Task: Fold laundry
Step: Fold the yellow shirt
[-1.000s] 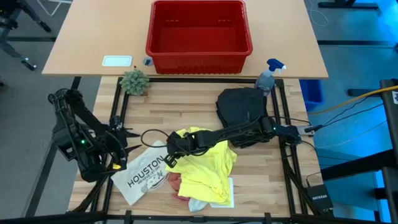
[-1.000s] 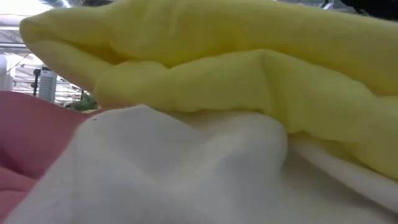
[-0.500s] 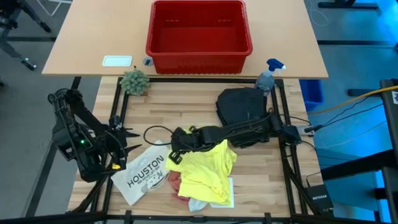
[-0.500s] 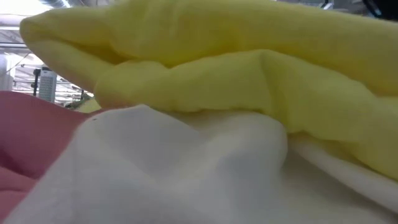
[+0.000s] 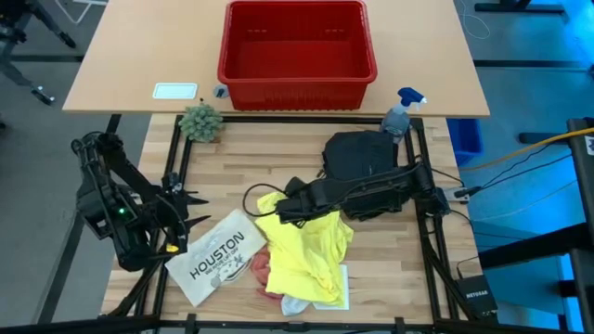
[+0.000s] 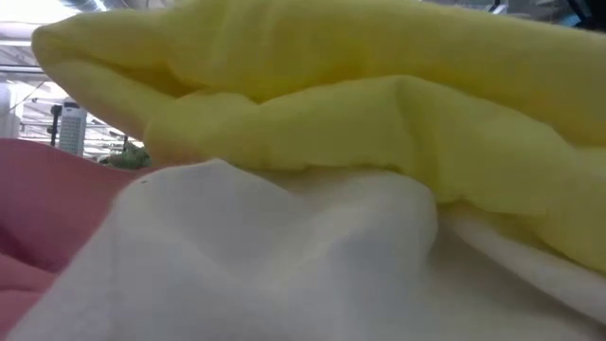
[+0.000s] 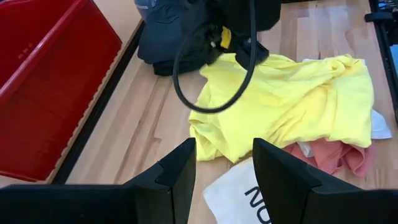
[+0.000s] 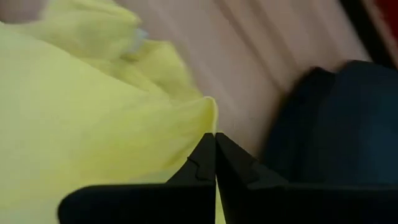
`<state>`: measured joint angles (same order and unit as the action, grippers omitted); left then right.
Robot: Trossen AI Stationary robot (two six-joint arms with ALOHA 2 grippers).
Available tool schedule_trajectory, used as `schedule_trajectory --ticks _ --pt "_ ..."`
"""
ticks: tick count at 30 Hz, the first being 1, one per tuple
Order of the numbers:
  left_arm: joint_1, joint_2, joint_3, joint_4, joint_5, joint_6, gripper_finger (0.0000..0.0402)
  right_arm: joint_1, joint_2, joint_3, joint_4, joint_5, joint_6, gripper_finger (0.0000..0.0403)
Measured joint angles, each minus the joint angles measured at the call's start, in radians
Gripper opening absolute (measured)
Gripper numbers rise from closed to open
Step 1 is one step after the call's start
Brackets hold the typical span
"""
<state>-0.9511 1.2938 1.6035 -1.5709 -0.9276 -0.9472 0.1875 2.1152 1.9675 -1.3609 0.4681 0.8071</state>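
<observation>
High view: the right gripper (image 5: 278, 211) reaches across the surface (image 5: 260, 153) to the far edge of the yellow T-shirt (image 5: 306, 246), which lies crumpled in the middle, over a pink cloth (image 5: 263, 269) and a white cloth (image 5: 295, 303). Dark trousers (image 5: 362, 167) sit bunched behind it. The left gripper (image 5: 176, 218) waits at the left edge beside the flat "HOUSTON" item (image 5: 215, 258), apart from the pile.

Low view: yellow fabric (image 6: 379, 114) is heaped over the white cloth (image 6: 237, 256), the pink cloth (image 6: 38, 218) at one side.

Left wrist view: the left jaws stand parted and hold nothing; the T-shirt (image 7: 298, 106) lies ahead.

Right wrist view: the right jaws are clenched tight at the yellow hem (image 8: 93, 124), the trousers (image 8: 342, 124) just beyond. Whether fabric is pinched between them I cannot tell.

To do this step well, the shirt likely needs lifting by one edge only, drawn clear of the cloths beneath, then spread flat before any fold.
</observation>
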Motion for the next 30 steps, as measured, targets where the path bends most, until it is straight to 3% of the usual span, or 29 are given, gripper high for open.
schedule_trajectory --ticks 7,15,20,23,25,30 --pt "0.000 -0.005 0.000 0.000 0.000 0.000 0.0147 -0.014 -0.007 -0.021 -0.214 0.051 0.134 0.0000" --pt "-0.007 -0.044 -0.055 -0.001 0.006 -0.057 0.0147 -0.002 -0.023 -0.237 -0.205 -0.029 0.250 0.0000" --pt "-0.026 -0.057 -0.072 0.001 0.007 -0.076 0.0147 0.018 -0.107 -0.425 -0.101 -0.105 0.341 0.0000" --pt "-0.033 -0.064 -0.088 0.001 0.007 -0.086 0.0147 0.042 -0.182 -0.527 0.061 -0.111 0.372 0.0000" --pt "-0.033 -0.069 -0.102 -0.001 0.007 -0.091 0.0147 0.054 -0.231 -0.561 0.150 -0.100 0.396 0.0001" --pt "-0.033 -0.078 -0.122 -0.001 0.007 -0.115 0.0147 0.065 -0.320 -0.553 0.170 -0.003 0.521 0.0025"
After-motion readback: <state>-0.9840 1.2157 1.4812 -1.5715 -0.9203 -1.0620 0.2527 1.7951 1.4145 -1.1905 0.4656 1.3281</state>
